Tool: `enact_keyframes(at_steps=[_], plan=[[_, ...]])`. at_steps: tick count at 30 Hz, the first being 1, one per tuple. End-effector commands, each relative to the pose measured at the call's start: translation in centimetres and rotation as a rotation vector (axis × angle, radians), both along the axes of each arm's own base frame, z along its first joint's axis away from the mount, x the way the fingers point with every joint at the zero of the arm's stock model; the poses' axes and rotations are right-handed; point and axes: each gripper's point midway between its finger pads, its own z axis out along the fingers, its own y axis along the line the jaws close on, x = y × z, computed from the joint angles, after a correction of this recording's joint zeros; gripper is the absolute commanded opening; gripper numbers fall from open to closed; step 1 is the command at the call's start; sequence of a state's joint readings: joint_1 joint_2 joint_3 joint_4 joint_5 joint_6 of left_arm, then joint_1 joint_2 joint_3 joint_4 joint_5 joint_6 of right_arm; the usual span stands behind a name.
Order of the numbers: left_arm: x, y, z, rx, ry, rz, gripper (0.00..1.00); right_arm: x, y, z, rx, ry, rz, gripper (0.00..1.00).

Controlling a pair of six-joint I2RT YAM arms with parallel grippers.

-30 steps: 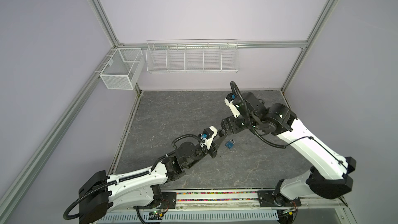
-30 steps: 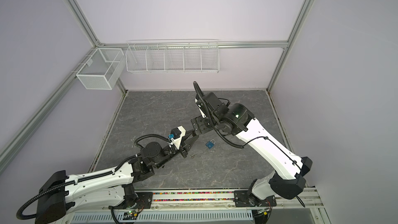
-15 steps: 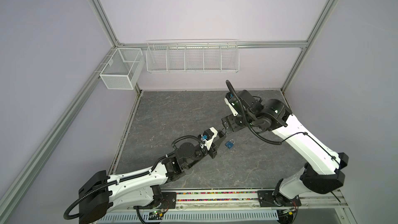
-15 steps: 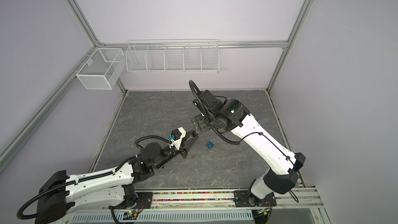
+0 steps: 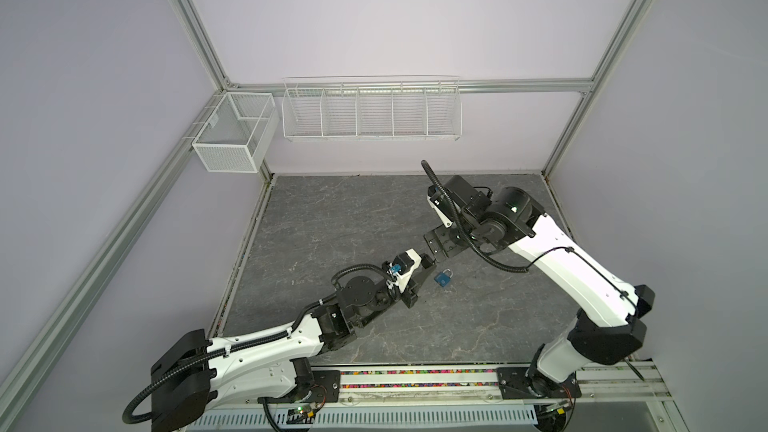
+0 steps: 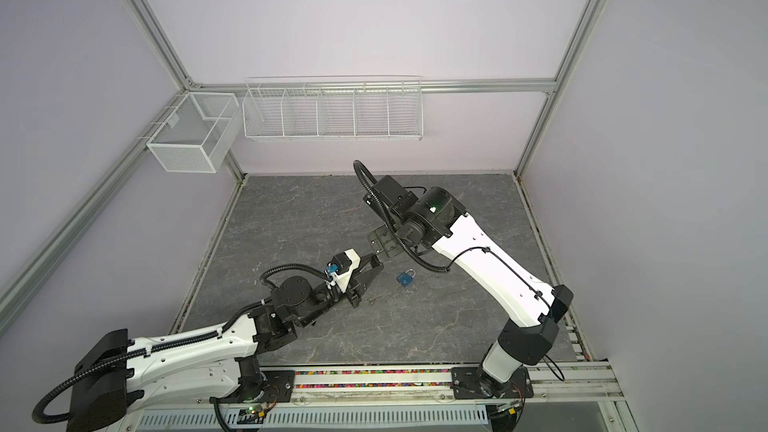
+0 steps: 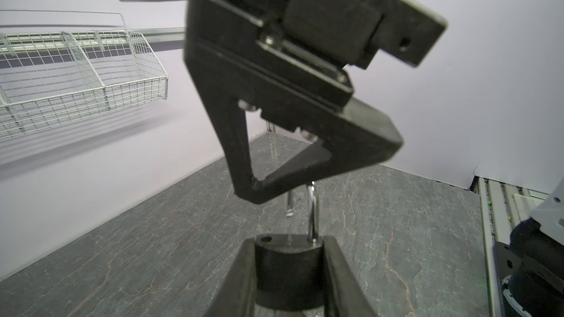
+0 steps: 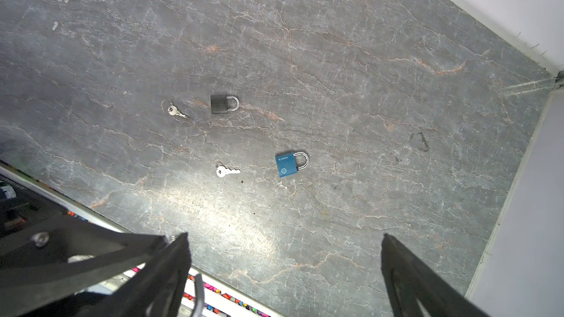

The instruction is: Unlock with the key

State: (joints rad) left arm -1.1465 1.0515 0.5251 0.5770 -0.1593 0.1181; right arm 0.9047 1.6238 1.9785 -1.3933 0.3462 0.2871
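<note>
My left gripper [image 7: 288,245] is shut on a black padlock [image 7: 288,269] held above the floor. Its shackle [image 7: 312,214] stands raised, with the free leg out of its hole. My right gripper [image 8: 283,236] hangs open just beyond it, and one of its fingers [image 7: 274,154] covers the shackle's top. In both top views the two grippers [image 5: 428,261] [image 5: 436,249] meet tip to tip. Two keys lie on the floor, a plain one [image 8: 227,171] and a ringed one [image 8: 174,111]. No key shows at the held padlock.
A blue padlock [image 8: 290,164] [image 5: 444,278] and a second black padlock [image 8: 222,104] lie on the grey floor [image 6: 457,317]. White wire baskets [image 5: 372,110] [image 5: 235,139] hang on the back and left walls. The front rail [image 5: 415,380] runs along the near edge.
The right gripper's jaws have spread a little wider, and the right arm has folded in with its gripper at about the same height. The left arm and its padlock have stayed put.
</note>
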Motion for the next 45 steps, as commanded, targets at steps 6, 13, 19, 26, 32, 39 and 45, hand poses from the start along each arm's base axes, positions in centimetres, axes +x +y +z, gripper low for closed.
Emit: enact_keyframes(at_steps=[6, 13, 19, 26, 32, 39, 45], plan=[[-0.5, 0.8, 1.5, -0.033, -0.072, 0.004, 0.0, -1.9, -1.1, -0.4, 0.071, 0.089, 0.033, 0.93], [0.2, 1.2, 1.7, -0.059, -0.046, 0.05, 0.0, -3.8, -1.4, 0.1, 0.184, 0.115, 0.045, 0.93], [1.2, 1.5, 1.8, -0.087, 0.024, 0.102, 0.0, -4.0, -3.5, 1.1, 0.236, 0.035, -0.016, 0.92], [4.1, 3.0, 1.6, -0.075, 0.265, 0.307, 0.0, -4.9, -5.1, 2.3, 0.412, -0.083, -0.074, 0.92], [7.1, 4.3, -1.3, 0.031, 0.548, 0.454, 0.0, -4.9, -5.8, -0.3, 0.448, -0.097, -0.137, 0.91], [10.9, 6.0, -3.7, 0.079, 0.729, 0.589, 0.0, -3.4, -4.2, -4.3, 0.457, -0.085, -0.164, 0.92], [15.3, 8.4, -7.1, 0.121, 0.863, 0.703, 0.0, -1.8, -1.6, -7.7, 0.45, -0.049, -0.125, 0.89]])
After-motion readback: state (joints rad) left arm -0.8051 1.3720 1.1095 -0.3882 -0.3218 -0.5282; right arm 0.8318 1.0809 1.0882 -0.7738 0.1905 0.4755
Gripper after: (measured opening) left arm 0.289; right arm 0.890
